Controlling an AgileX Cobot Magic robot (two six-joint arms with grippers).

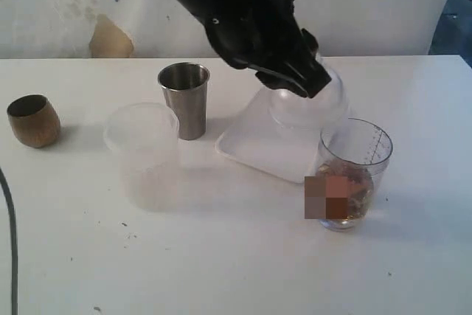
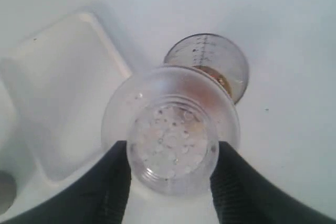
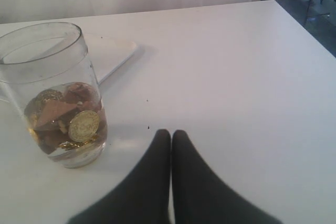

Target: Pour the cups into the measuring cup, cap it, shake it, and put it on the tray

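1. Clamped between the left fingers (image 2: 107, 187): clear dome lid (image 2: 170, 140), aloft beside the measuring cup (image 1: 354, 171) rim.
2. Pressed together, empty: right fingers (image 3: 157, 174), low near the measuring cup, open bench (image 3: 252, 77) around.
3. Upright, uncapped, coins (image 3: 84, 125) inside: measuring cup, just beside the tray (image 1: 247, 142) edge.
4. Beyond the tray from the measuring cup: steel tumbler (image 1: 184, 101), frosted cup (image 1: 144, 156), wooden cup (image 1: 33, 119).
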